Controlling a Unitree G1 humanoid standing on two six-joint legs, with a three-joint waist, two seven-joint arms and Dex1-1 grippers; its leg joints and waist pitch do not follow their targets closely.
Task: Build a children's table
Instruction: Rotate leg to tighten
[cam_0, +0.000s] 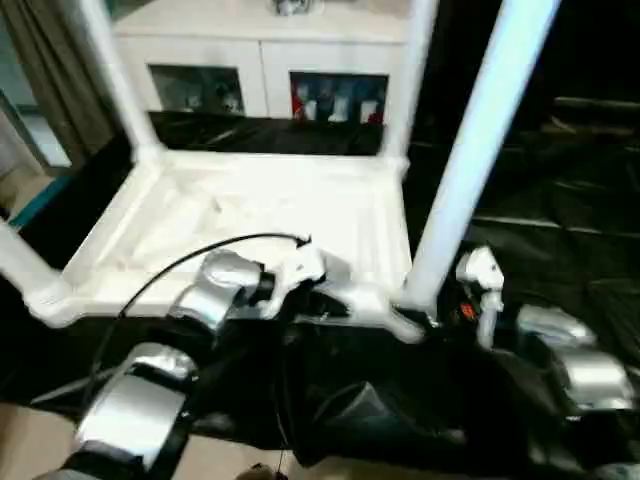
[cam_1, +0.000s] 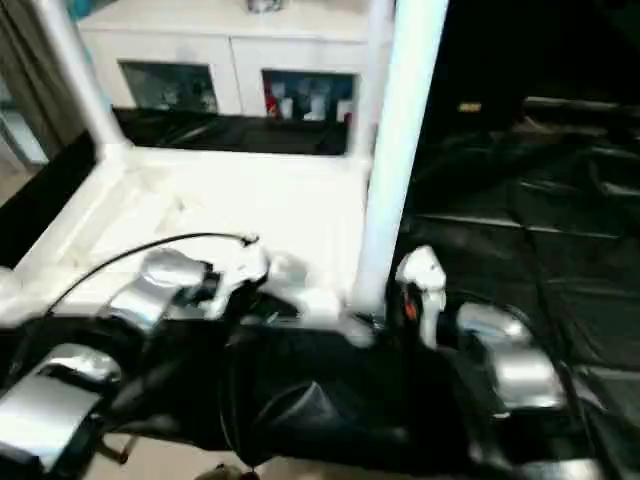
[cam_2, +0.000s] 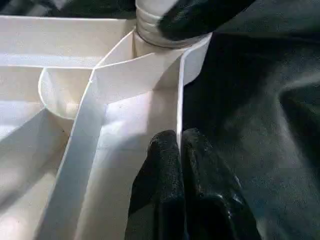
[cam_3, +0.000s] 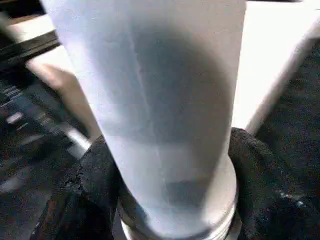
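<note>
With the children's table (cam_0: 250, 215) inverted on the bench (cam_0: 560, 200), left gripper (cam_2: 179, 150) pinching its rim, keep the right gripper (cam_3: 170, 200) closed around the corner leg (cam_0: 470, 160), turning it squarely home

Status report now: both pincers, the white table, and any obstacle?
Left pincer shut on side wall of upside-down white plastic children's table. Right pincer around near-right white tubular leg at its socket. Nothing in the way.
</note>
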